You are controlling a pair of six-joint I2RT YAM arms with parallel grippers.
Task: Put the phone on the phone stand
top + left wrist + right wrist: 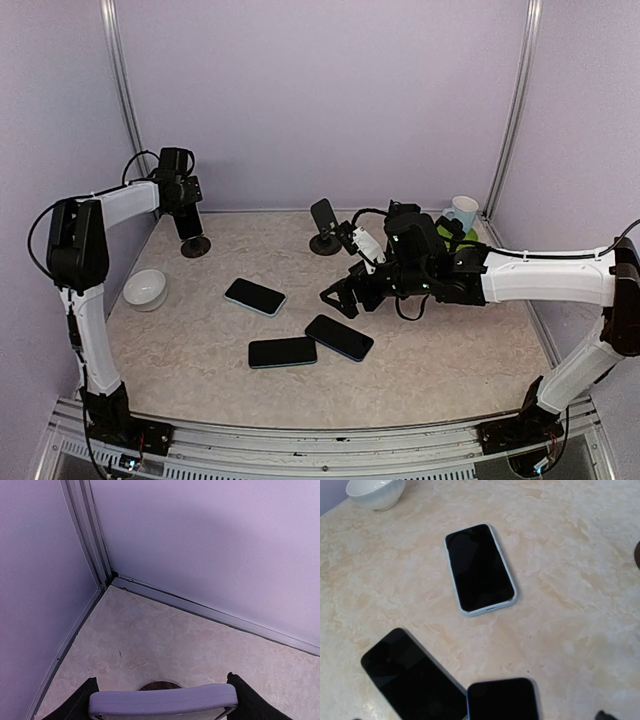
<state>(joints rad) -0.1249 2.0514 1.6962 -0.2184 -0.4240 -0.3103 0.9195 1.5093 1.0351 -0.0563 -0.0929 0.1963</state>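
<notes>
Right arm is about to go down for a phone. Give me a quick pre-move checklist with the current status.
1. Right gripper open and empty: ok.
2. Light-cased phone lies flat, apart from the other two phones: ok.
3. Far stand free: ok.
4. Left stand free: not ok, the left gripper is shut on a lavender phone right over it.
5. Lavender phone seated on the left stand: cannot tell.
</notes>
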